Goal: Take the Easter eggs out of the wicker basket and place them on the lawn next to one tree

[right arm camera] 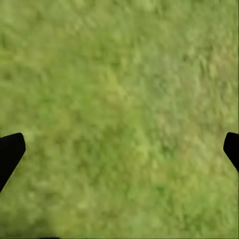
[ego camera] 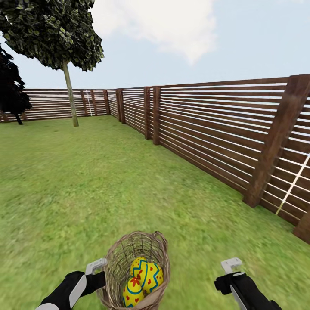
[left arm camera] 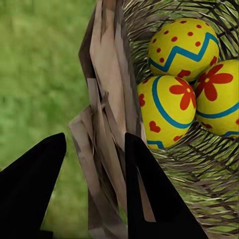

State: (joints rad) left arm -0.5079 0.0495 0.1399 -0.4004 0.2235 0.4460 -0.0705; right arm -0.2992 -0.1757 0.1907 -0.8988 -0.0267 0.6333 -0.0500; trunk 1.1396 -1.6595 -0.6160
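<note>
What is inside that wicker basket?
Three painted eggs lie in the basket, touching one another. Their undersides and the basket floor beneath them are hidden.

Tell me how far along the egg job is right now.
No egg is out yet: all three yellow painted Easter eggs lie in the brown woven wicker basket. In hand: the left gripper clamps the basket's rim; the right gripper is open over the grass. Left: reaching the thin-trunked tree, placing the eggs.

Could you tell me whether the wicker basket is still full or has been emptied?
Full: all three Easter eggs lie inside the wicker basket, whose rim the left gripper straddles.
</note>
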